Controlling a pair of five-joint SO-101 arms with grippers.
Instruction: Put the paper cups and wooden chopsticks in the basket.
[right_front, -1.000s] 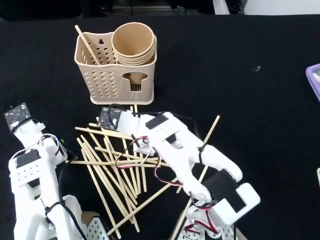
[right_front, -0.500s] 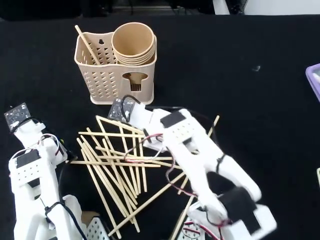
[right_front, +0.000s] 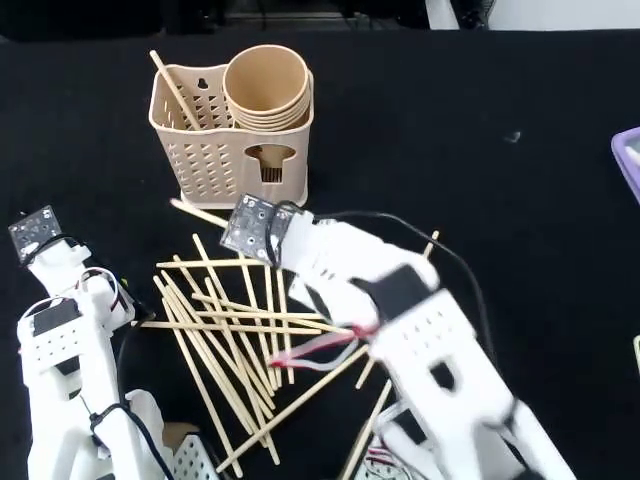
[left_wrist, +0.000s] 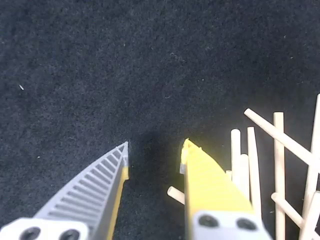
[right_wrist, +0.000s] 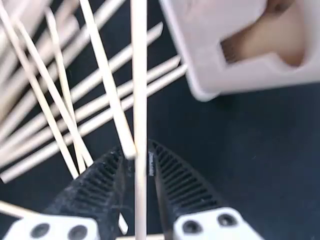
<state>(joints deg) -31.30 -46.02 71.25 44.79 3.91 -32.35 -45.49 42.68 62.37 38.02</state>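
Holding: my right jaws pinch one chopstick (right_wrist: 138, 75), its length running straight ahead
Basket (right_wrist: 200, 30): close ahead, off to one side
Left jaws: part open, empty

No writing, label, number or sign could be read anywhere. The small dark circuit boards (right_front: 250, 228) on the white robot arms (right_front: 60, 400) bore pale marks too small to make out. The beige perforated plastic basket (right_front: 230, 150) showed no legible print.
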